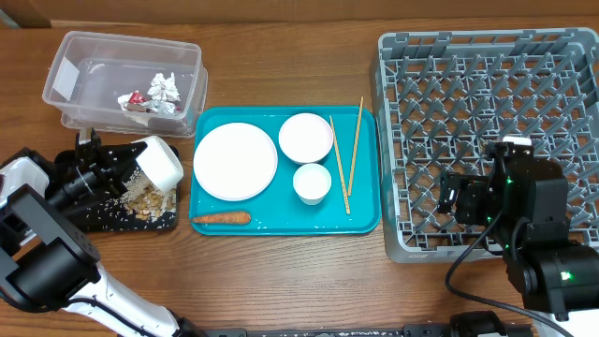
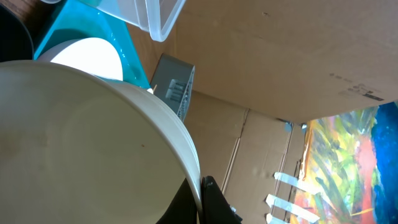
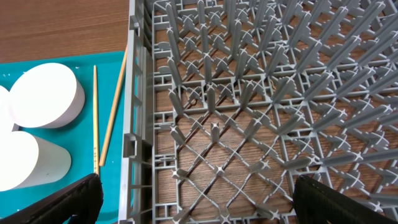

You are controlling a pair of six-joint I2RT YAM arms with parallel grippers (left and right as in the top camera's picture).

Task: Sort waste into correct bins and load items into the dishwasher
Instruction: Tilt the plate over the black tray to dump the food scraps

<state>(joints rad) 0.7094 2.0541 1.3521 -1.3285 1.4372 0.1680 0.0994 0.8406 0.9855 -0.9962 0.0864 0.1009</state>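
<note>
Over the black tray (image 1: 103, 223), grips a tilted bowl (image 1: 161, 161) by its rim with the left claw (image 1: 138, 172), apparently to shed scraps (image 1: 148, 198) and rice there, not into the tub (image 1: 70, 56). Holds the right claw (image 3: 199, 205) spread wide and empty above the rack (image 1: 487, 94), probably ready for dishes. Shows foil (image 1: 165, 89) and wrapper (image 1: 134, 99) in the tub, and carrot (image 1: 221, 218), plate (image 1: 234, 161), cup (image 1: 312, 183) and chopsticks (image 1: 353, 150) on the teal tray (image 1: 271, 220).

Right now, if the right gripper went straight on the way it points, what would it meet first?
Probably the rack, its upright pegs: the open right gripper aims down into them, nothing between. Depth is unclear.
</note>
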